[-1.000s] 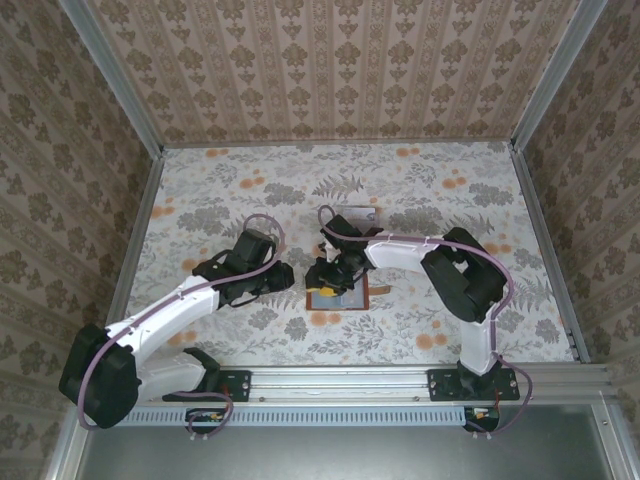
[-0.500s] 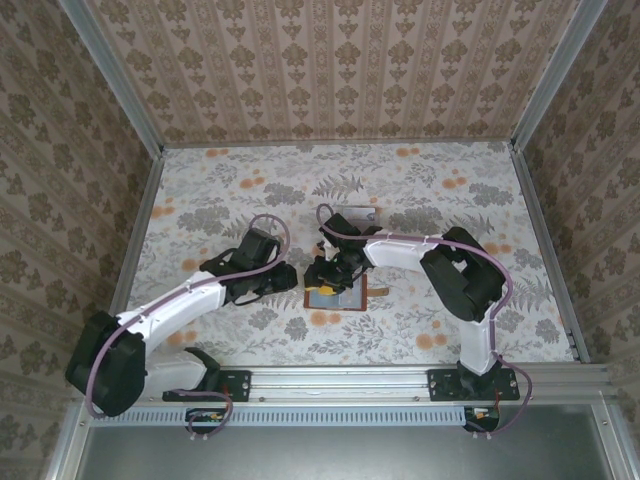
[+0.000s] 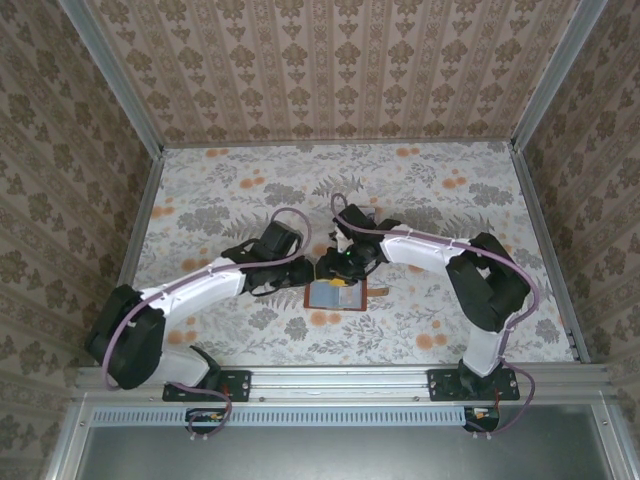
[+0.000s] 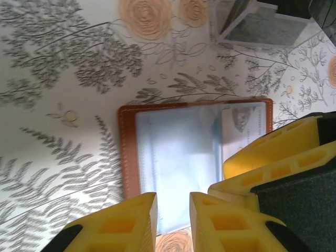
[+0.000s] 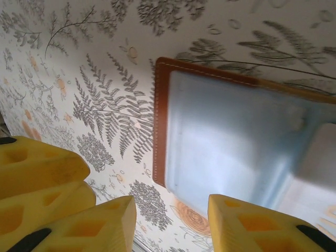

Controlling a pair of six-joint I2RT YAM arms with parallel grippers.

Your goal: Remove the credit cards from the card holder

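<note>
Looking down the left wrist camera, you've got the card holder [image 4: 157, 152] lying open and flat on the floral table [image 4: 58, 79], a brown leather border round grey-blue lining. Your left gripper [image 4: 172, 202] sits at the holder's near edge with its tips over the lining. Its jaws are nearly together with a slim gap and nothing pinched; the lining shows through the gap. One pale credit card [image 4: 242, 118] is tucked in the pocket on the holder's right side in that view, partly covered. A clear tray [image 4: 260, 26] sits at the top right, apart from the holder.

Right wrist camera: your right gripper [image 5: 169, 205] is spread, with nothing between the fingers. The holder [image 5: 231, 142] lies just beyond the tips, its stitched brown corner roughly in line with the gap. The pale patch at the far right edge is blurred, probably the card. The left gripper's yellow fingers [image 5: 37, 173] are at the left, just beside your right gripper's finger.

Back in the left wrist view, the right gripper's fingers [image 4: 273, 149] come in from the right, just beside the card and overlapping the holder's right edge. Touching or hovering, can't tell.

Top camera: the holder [image 3: 335, 296] lies mid-table, nearer the arm bases than both grippers. Both meet at its far edge, the left one by the far-left corner. The strap tab [image 3: 385, 291] sticks out on its right side.
</note>
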